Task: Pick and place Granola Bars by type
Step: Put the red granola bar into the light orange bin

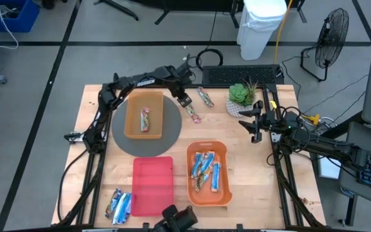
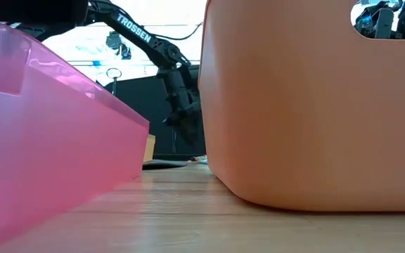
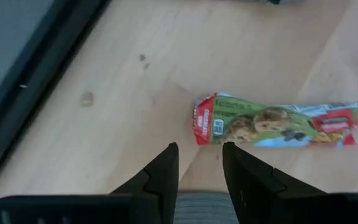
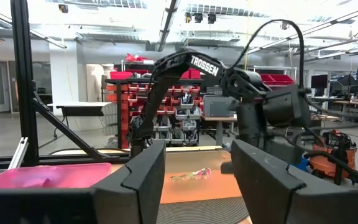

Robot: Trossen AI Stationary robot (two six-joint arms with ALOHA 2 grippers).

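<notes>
High view: a pale wooden table [image 1: 250,174] is seen from above, with a grey round mat [image 1: 122,138] on it. An orange rectangular tray [image 1: 144,120] on the mat holds one granola bar [image 1: 145,119], its long axis running front to back. A second orange tray [image 1: 207,173] contains several blue-wrapped bars [image 1: 205,169], too crowded to count. A flat pink tray [image 1: 152,185] lies beside it, and a few silvery-blue bars [image 1: 120,205] are piled at the table's near left corner. Two loose bars are noted near the far edge: one [image 1: 193,115] just beside the left gripper [image 1: 184,100], another [image 1: 205,97] a little further on, both lying diagonally. The right gripper [image 1: 257,126] hangs near the right edge by a small potted plant [image 1: 241,94].

Low view: only smooth translucent tray walls, pink and orange, and the left arm beyond are seen.

Left wrist view: the two dark fingers [image 3: 160,177] stand parted with nothing between them. A glossy crinkled red-and-green wrapper is seen just beyond the tips, its long axis lying across the fingers' direction.

Right wrist view: the fingers [image 4: 142,177] are held apart, empty.
</notes>
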